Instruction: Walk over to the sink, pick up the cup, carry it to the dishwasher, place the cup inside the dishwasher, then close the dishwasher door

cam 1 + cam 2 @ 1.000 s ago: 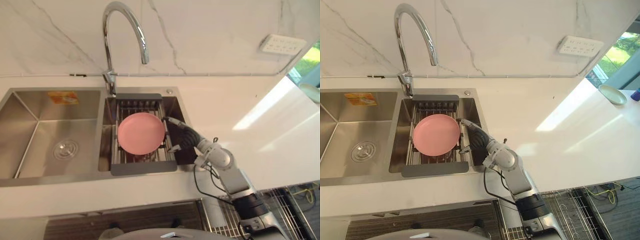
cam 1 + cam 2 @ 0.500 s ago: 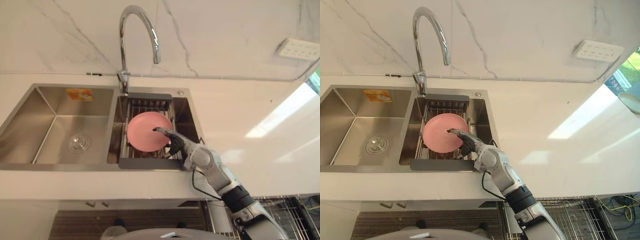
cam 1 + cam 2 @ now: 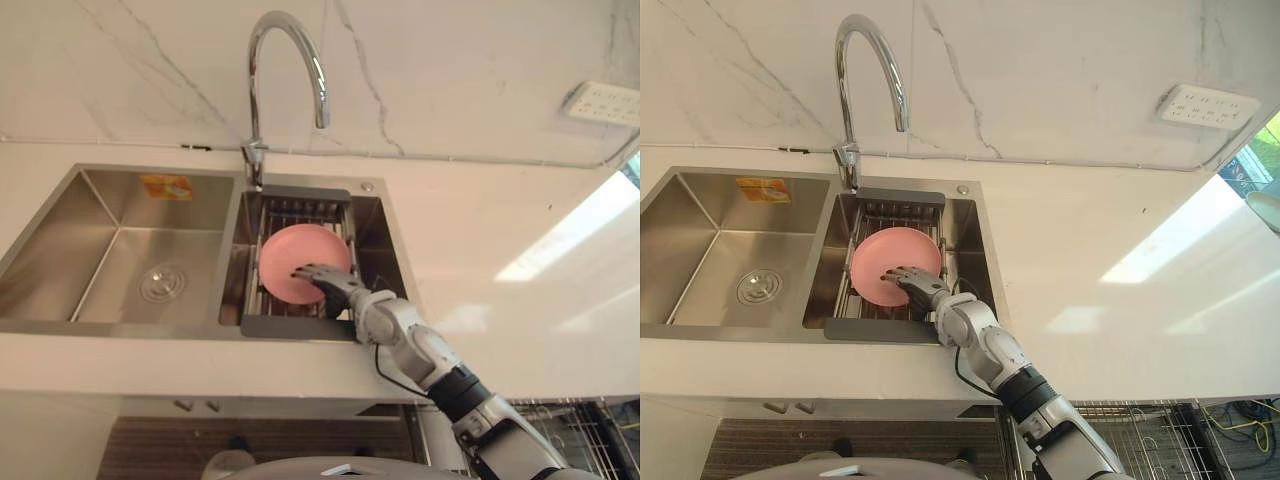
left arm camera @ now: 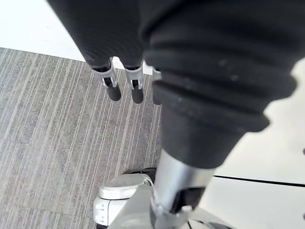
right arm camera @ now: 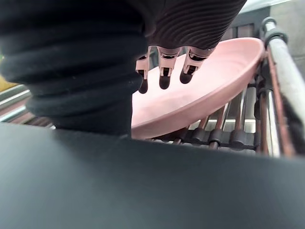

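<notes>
A pink plate [image 3: 295, 248] lies on a dark drying rack [image 3: 298, 207] set in the sink's right basin. My right hand [image 3: 335, 285] reaches in from the lower right and hovers over the plate's near right part, fingers straight and spread, open. In the right wrist view the fingers [image 5: 164, 71] hang just above the plate's [image 5: 214, 90] hollow; contact cannot be told. My left hand [image 4: 124, 81] hangs by my side over the grey floor, fingers relaxed and holding nothing. I see no cup in the sink.
A tall chrome faucet [image 3: 290, 60] arches over the sink's divider. The left basin [image 3: 130, 260] holds just its drain. White countertop [image 3: 500, 260] runs to the right, with a wall socket [image 3: 603, 103] above. A wire rack [image 3: 1140, 430] shows low at the right.
The camera has shifted toward the sink. My right hand moved left from the rack's right rim to over the pink plate.
</notes>
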